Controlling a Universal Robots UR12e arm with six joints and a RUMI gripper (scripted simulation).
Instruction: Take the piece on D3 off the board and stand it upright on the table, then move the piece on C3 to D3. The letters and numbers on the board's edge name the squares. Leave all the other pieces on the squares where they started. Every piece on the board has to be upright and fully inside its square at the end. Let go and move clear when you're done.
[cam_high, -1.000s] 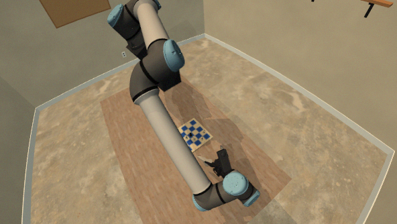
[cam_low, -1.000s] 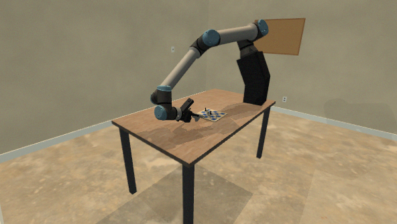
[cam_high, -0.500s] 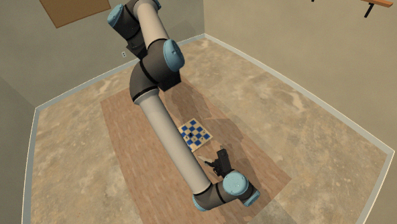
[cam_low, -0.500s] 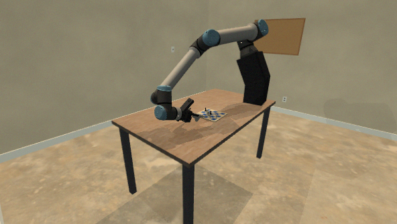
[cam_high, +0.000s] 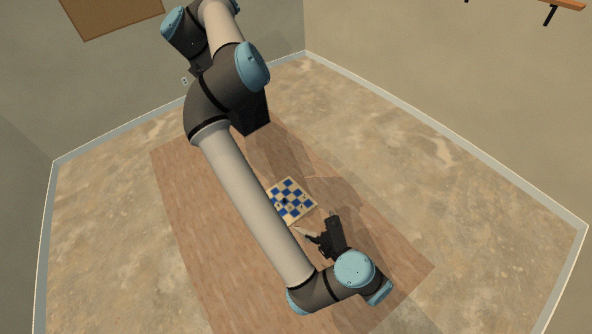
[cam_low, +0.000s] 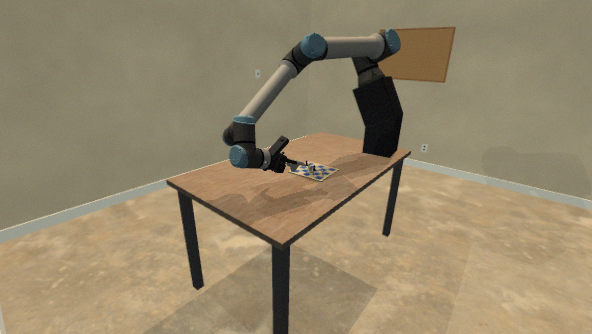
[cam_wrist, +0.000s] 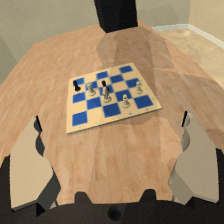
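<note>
The board (cam_wrist: 75, 128) (cam_high: 292, 222) (cam_low: 321, 179) has blue and cream squares; its edge letters and numbers are too small to read, so I cannot tell which pieces are on D3 and C3. In the wrist view several pieces stand upright. A tall light piece (cam_wrist: 107, 95) is near the middle, with a black piece (cam_wrist: 104, 84) close behind it. A light piece (cam_wrist: 90, 90) and a small black piece (cam_wrist: 76, 86) are at the left. Light pawns (cam_wrist: 126, 102) (cam_wrist: 139, 88) are at the right. My gripper (cam_wrist: 111, 114) (cam_high: 313, 221) (cam_low: 293, 151) is open and empty, off the board's near edge.
The board lies on the wooden table (cam_high: 200, 225) (cam_low: 240, 190) (cam_wrist: 45, 65). The arm's black base (cam_wrist: 116, 15) (cam_low: 382, 117) stands beyond the board. In the top view, the forearm (cam_high: 250, 200) passes over the board's left side and hides part of it.
</note>
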